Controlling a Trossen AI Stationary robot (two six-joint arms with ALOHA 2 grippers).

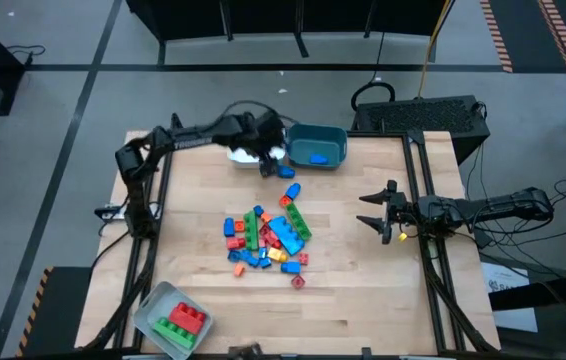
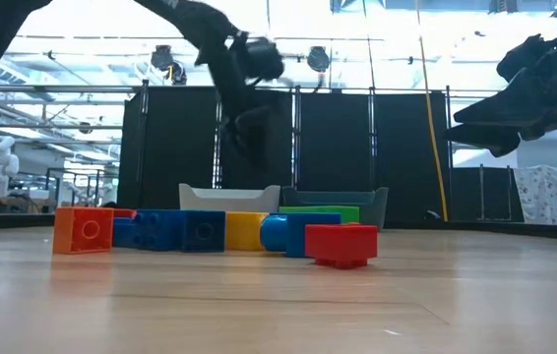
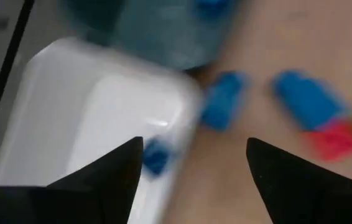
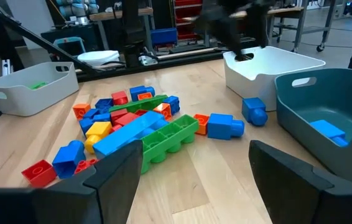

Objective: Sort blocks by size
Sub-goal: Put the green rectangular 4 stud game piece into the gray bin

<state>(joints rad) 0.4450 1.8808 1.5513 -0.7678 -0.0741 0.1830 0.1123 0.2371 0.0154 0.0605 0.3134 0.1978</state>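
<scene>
From above, the blocks (image 1: 266, 238) lie in a loose heap near the middle of the wooden desk (image 1: 363, 300), with 1 blue block (image 1: 292, 189) apart from the heap toward the bins. The left tool (image 1: 264, 160) hangs over the white bin (image 1: 246, 154) at the far edge; I cannot tell from here how far it is open. Touching that bin's side stands the teal bin (image 1: 316, 146) with a blue block (image 1: 317, 156) inside. A clear-grey bin (image 1: 174, 320) at the near left corner holds a red block (image 1: 189, 315) and a green block (image 1: 171, 331). The right tool (image 1: 377, 212) hovers at the desk's right side, spread wide and empty.

At desk level, an orange block (image 2: 84, 230), blue blocks (image 2: 168, 230) and a red block (image 2: 342, 244) stand in a row before the white bin (image 2: 229, 197).

In the left wrist view, the left tool (image 3: 194, 163) has its 2 fingers (image 3: 111, 171) set well apart with nothing between them, above the white bin's rim (image 3: 163, 93); a small blue block (image 3: 156, 156) shows inside the bin.

In the right wrist view, the right tool (image 4: 194, 171) is wide open and empty, facing the heap (image 4: 129, 124), the white bin (image 4: 269, 68) and the teal bin (image 4: 331, 112).
</scene>
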